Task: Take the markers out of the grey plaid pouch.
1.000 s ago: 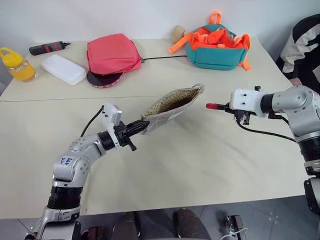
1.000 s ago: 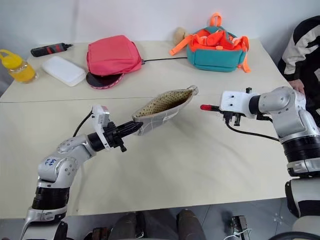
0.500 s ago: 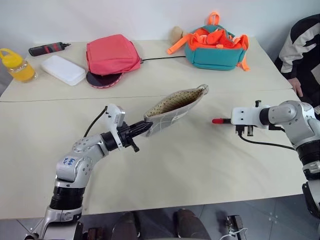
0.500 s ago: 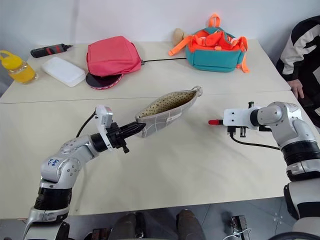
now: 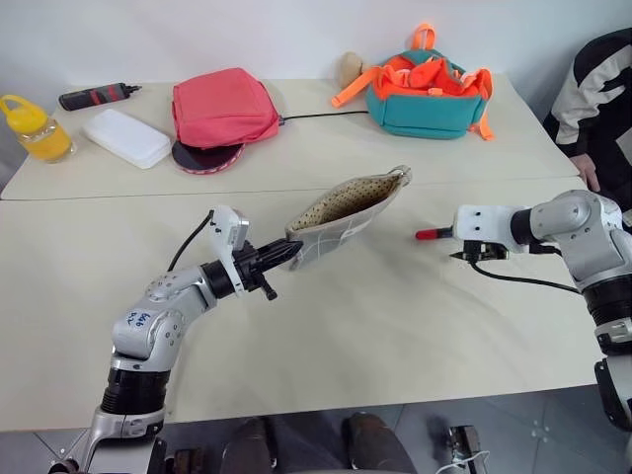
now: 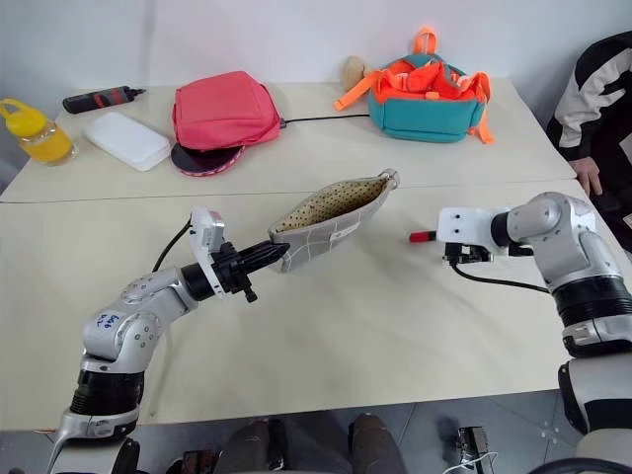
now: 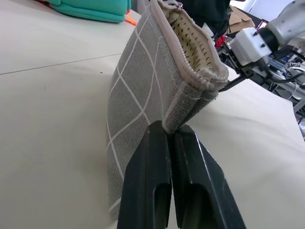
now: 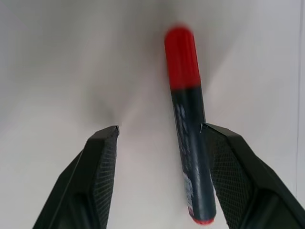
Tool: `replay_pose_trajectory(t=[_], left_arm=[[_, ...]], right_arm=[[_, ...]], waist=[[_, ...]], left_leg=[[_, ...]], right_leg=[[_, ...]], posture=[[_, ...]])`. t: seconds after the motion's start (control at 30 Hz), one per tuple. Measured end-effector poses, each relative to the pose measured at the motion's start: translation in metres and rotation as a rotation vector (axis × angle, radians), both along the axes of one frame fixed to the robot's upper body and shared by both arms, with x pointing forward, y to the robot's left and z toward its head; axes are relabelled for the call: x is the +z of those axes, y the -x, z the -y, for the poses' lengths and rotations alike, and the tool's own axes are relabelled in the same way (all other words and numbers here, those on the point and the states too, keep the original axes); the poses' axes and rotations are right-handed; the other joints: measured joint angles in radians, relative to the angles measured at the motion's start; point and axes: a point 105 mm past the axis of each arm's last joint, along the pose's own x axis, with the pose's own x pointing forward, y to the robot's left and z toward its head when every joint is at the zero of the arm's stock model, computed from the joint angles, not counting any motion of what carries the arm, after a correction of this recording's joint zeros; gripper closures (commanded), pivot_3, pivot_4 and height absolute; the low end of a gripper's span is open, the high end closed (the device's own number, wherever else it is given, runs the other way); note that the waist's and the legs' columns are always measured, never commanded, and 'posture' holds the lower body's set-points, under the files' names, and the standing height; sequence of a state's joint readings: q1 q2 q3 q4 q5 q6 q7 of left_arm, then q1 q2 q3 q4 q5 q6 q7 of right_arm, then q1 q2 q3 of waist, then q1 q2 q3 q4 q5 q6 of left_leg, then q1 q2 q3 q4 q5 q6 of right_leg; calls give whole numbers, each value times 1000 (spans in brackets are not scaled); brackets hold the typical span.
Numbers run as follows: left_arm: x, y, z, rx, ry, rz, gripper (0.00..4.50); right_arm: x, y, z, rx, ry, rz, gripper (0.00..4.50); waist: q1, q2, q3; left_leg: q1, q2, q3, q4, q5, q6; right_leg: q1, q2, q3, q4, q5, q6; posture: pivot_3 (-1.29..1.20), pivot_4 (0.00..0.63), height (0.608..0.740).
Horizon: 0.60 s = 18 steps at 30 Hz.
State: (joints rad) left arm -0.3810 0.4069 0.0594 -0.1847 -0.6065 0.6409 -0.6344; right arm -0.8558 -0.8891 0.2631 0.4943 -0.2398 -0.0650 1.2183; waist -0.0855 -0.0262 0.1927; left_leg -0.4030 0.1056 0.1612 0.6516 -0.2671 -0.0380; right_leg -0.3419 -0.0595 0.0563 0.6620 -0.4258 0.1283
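One marker (image 8: 188, 133) just got free: our right gripper (image 8: 159, 176) opened, left gripper (image 7: 167, 186) clenched on pouch (image 7: 152, 86); green one prob. next.

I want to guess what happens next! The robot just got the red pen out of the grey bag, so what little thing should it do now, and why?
Probably lift the right gripper away from the pen and head back to the bag. Its fingers are spread wide and the pen lies loose against one of them, so it looks let go. The left gripper pinches the bag's corner, mouth open.
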Motion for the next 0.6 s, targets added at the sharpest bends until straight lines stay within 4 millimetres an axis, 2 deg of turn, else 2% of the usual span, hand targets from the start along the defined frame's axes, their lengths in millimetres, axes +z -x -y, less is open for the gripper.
replay_pose_trajectory(t=[0.13,0.2,0.23,0.27,0.37,0.43,0.5,0.6], left_arm=[[0,0,0,-1,1,0,4500],[0,0,1,-3,2,0,4500],[0,1,4,-10,4,-1,4500],[0,1,4,-13,4,-2,4500],[-1,1,6,-17,8,-4,4500],[0,2,11,-32,16,-11,4500],[-1,3,13,-38,25,-23,4500],[0,4,14,-41,23,-25,4500]], right_arm=[[27,0,-14,30,-85,44,1648],[54,3,-45,110,-209,77,1648],[74,10,-69,193,-272,106,1648],[80,12,-76,218,-290,115,1648],[106,26,-118,357,-430,135,1648],[109,31,-135,406,-475,131,1820],[104,30,-138,408,-469,114,2219],[85,27,-138,409,-400,88,3231]], waist=[[0,0,0],[-6,0,0],[-7,0,0],[-6,0,0],[1,0,0],[4,0,0],[11,0,0],[13,0,0]], left_leg=[[0,0,0,1,0,0],[0,1,1,0,0,0],[0,2,0,1,0,0],[0,2,0,1,0,0],[0,2,-1,2,0,0],[-1,1,-2,1,0,0],[-1,-1,-3,2,0,1],[-2,-1,-2,6,-1,2]], right_leg=[[0,0,0,0,0,0],[-1,1,1,1,0,0],[-1,2,0,2,0,0],[-1,2,0,2,0,0],[-1,1,-1,3,0,0],[0,0,-1,3,0,0],[0,-1,-2,2,0,0],[0,-2,-2,2,0,1]], posture=[[0,150,740],[0,150,740],[0,150,740],[0,150,740],[0,150,740],[0,150,740],[0,150,740],[0,150,740]])
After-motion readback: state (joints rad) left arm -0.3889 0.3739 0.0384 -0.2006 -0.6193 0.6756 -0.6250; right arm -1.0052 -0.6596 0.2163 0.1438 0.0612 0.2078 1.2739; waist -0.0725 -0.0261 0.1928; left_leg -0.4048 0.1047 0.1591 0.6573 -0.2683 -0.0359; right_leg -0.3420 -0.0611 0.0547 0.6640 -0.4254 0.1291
